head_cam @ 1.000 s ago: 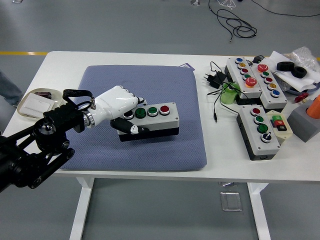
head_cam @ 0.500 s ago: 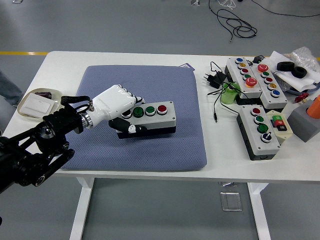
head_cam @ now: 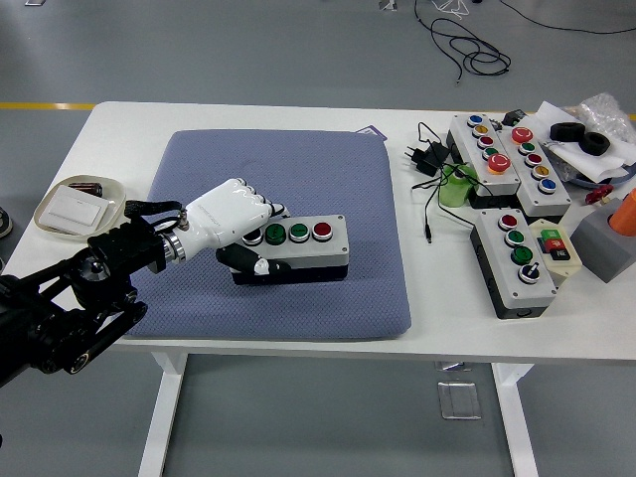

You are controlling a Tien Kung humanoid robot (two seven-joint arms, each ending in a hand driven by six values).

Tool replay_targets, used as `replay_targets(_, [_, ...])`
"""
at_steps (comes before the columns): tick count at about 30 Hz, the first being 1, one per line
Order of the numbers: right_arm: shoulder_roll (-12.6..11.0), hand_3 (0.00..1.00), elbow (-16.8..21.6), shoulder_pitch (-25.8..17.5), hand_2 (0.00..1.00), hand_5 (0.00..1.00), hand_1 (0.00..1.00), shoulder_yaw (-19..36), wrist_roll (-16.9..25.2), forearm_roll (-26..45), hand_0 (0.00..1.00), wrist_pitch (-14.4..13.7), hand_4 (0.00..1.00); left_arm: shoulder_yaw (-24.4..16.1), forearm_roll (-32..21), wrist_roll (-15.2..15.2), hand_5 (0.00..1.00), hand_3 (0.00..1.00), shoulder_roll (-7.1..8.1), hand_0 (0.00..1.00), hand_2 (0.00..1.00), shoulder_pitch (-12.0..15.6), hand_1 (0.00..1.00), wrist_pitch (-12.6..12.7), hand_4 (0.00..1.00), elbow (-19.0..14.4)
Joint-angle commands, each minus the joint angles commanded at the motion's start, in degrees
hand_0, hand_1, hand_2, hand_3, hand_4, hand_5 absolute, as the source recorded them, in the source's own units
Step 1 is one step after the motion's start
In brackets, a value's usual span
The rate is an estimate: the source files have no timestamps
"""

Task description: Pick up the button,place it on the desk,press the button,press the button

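Observation:
A grey button box [head_cam: 298, 243] with two green buttons and one red button on top lies on the blue-grey pad [head_cam: 278, 169]. My left hand [head_cam: 241, 231], white with a black thumb, is shut on the box's left end, fingers curled over its top and thumb against its front side. The box looks level and low against the pad; whether it touches the pad is hard to tell. My right hand is out of the picture.
Three other button boxes [head_cam: 517, 258] lie at the right with black cables, a charger [head_cam: 422, 157] and a green object [head_cam: 455, 189]. A shallow dish [head_cam: 79, 204] sits at the left edge. An orange object [head_cam: 624, 211] is at far right.
My left hand has carried the box a little left and down toward the pad, and the box has levelled out from its earlier tilt.

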Motion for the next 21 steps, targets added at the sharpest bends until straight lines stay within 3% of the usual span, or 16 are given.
replay_targets(1, [0.0, 0.562, 0.0, 0.0, 0.618, 0.224, 0.475, 0.0, 0.0, 0.0, 0.646, 0.0, 0.301, -0.1, 0.0, -0.1, 0.002, 0.368, -0.01, 0.426, 0.396, 0.0, 0.361, -0.3, 0.439, 0.0])
replay_targets(2, [0.0, 0.562, 0.0, 0.0, 0.618, 0.224, 0.475, 0.0, 0.0, 0.0, 0.645, 0.0, 0.300, -0.3, 0.0, -0.3, 0.002, 0.525, -0.02, 0.489, 0.533, 0.1, 0.475, -0.5, 0.552, 0.0])
replay_targets(7, [0.0, 0.562, 0.0, 0.1, 0.618, 0.224, 0.475, 0.0, 0.0, 0.0, 0.645, 0.0, 0.300, -0.9, 0.0, -0.9, 0.002, 0.525, 0.01, 0.489, 0.533, 0.1, 0.475, -1.7, 0.552, -0.5])
replay_targets(8, [0.0, 0.562, 0.0, 0.1, 0.618, 0.225, 0.476, 0.0, 0.0, 0.0, 0.646, 0.0, 0.301, -1.0, 0.0, -1.0, 0.128, 0.801, 0.01, 0.575, 0.743, 0.1, 0.653, -1.8, 0.790, -0.5])
replay_targets(13, [0.0, 0.562, 0.0, 0.2, 0.618, 0.225, 0.476, -0.1, 0.1, 0.1, 0.646, 0.0, 0.301, -1.2, 0.0, -1.4, 0.128, 0.801, 0.03, 0.575, 0.743, 0.0, 0.653, -2.4, 0.790, -0.5])
replay_targets(14, [0.0, 0.561, 0.0, 0.2, 0.618, 0.226, 0.475, -0.1, 0.1, 0.2, 0.645, 0.0, 0.301, -1.3, 0.0, -1.4, 0.256, 0.910, 0.03, 0.730, 0.867, 0.0, 0.775, -2.5, 0.891, -0.6])
replay_targets(19, [0.0, 0.561, 0.0, 0.3, 0.618, 0.226, 0.475, 0.0, 0.1, 0.0, 0.645, 0.0, 0.301, -1.6, 0.0, -1.3, 0.256, 0.910, 0.01, 0.730, 0.867, 0.1, 0.775, -3.0, 0.891, -0.8])
replay_targets(20, [0.0, 0.561, 0.0, 0.3, 0.618, 0.226, 0.475, 0.0, 0.1, 0.0, 0.644, 0.0, 0.301, -1.6, 0.0, -1.3, 0.222, 0.962, 0.01, 0.807, 0.934, 0.1, 0.831, -3.0, 0.871, -0.8])
replay_targets(21, [0.0, 0.561, 0.0, 0.3, 0.618, 0.226, 0.475, 0.0, 0.1, 0.0, 0.644, 0.0, 0.301, -1.9, 0.0, -1.3, 0.222, 0.962, 0.09, 0.807, 0.934, 0.1, 0.831, -3.4, 0.871, -0.9])
